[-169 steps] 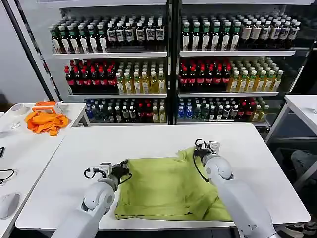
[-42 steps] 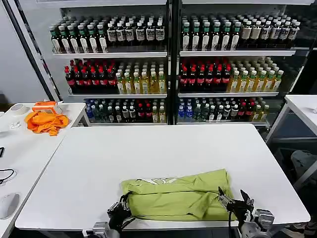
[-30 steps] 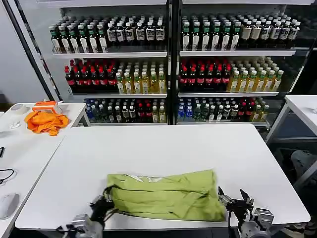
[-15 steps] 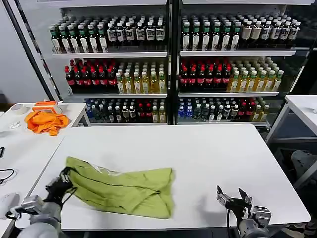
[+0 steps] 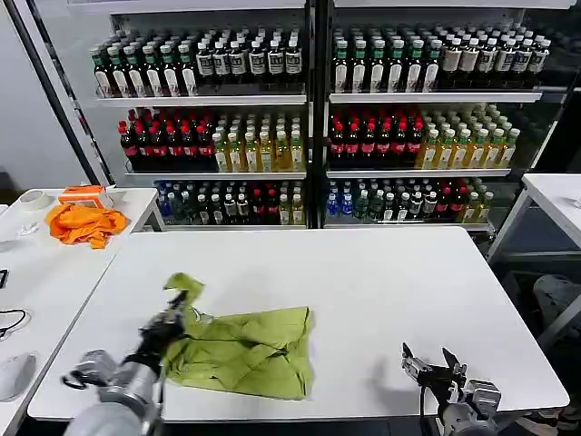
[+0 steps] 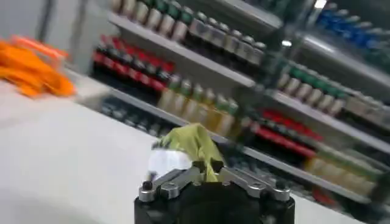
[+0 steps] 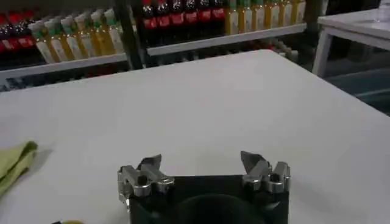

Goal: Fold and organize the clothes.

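While lifting a corner | left claw (image 5: 178, 307) pinching T-shirt (image 5: 245, 350), bunched left of counter (image 5: 363, 272) centre | right claw (image 5: 434, 371) wide, idle near counter's front-right edge | best carried across slowly, cloth kept taut, laid flat.

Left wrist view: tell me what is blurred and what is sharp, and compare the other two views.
Left wrist view: shelves and orange cloth are motion-smeared; left gripper, shut on the T-shirt, looks sharper. Head view: only the left arm blurs. Right wrist view: crisp, right gripper open.
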